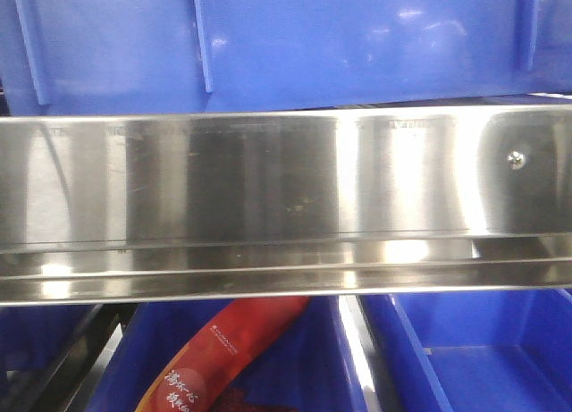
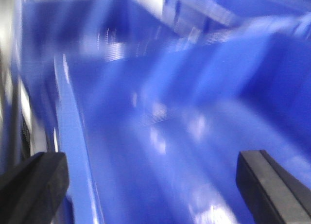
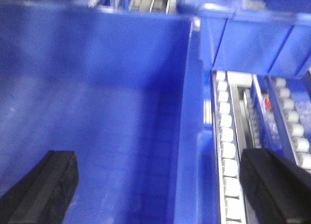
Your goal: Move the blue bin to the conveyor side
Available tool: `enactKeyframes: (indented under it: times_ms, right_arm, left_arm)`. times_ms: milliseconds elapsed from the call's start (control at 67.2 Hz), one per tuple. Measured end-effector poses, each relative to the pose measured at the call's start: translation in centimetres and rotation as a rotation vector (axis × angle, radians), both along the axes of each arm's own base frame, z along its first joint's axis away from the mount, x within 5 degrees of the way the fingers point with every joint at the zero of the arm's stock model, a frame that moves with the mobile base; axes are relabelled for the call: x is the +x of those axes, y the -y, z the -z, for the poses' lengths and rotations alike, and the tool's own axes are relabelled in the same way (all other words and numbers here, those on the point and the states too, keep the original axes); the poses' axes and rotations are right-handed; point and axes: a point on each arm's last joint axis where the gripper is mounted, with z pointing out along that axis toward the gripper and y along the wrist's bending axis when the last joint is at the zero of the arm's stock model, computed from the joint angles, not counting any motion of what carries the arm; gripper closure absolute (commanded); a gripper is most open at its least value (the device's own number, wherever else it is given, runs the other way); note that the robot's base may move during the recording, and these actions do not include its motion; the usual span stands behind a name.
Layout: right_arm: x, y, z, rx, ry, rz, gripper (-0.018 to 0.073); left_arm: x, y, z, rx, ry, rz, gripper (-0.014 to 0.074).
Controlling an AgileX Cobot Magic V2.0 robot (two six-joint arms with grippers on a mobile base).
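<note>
Front view: the blue bin (image 1: 357, 46) is parked behind and above a shiny steel rail (image 1: 286, 189), so only a strip of ribbed wall can be seen. Its rim and base are cut off. Under the rail, smaller blue bins (image 1: 483, 358) are visible, 1 with a red packet (image 1: 223, 358) in it. No gripper is shown here.

Left wrist view: badly smeared. The left gripper (image 2: 155, 185) is spread wide with nothing clamped, and the bin's glossy inside is being looked into. A pale rim edge can be made out at the left near 1 pad, but contact can't be confirmed.

Right wrist view: the right gripper (image 3: 160, 185) is spread apart too, 1 finger over the bin's inside and the other over a roller track (image 3: 226, 136). So the side wall is straddled, not pinched.

No load is seen in the visible part, so it's probably light-ish but bulky. It's stiff plastic with slick walls, so slipping is to be expected on the flats. The thick rim is judged the best grab spot, 1 side per arm.
</note>
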Motion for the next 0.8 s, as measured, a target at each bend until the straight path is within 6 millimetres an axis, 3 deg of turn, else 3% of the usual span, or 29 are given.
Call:
enactKeyframes:
  times_ms: [193, 431, 610, 803]
  right_arm:
    - [3.7, -0.2, 1.7, -0.03, -0.076, 0.002, 0.0001]
    - [6.4, -0.1, 4.0, -0.071, -0.154, 0.018, 0.0001]
    - [8.0, -0.2, 4.1, -0.064, -0.154, 0.023, 0.0001]
    - [8.3, -0.1, 2.9, -0.059, -0.112, 0.044, 0.0001]
  left_arm:
    - [1.4, 0.2, 0.6, 0.013, -0.068, -0.038, -0.0003]
    - [3.6, -0.3, 0.3, 0.136, -0.208, -0.13, -0.0003]
    - [5.1, 0.0, -0.7, 0.145, -0.226, -0.154, -0.0003]
    - [6.6, 0.3, -1.2, 0.133, -0.205, -0.175, -0.0003]
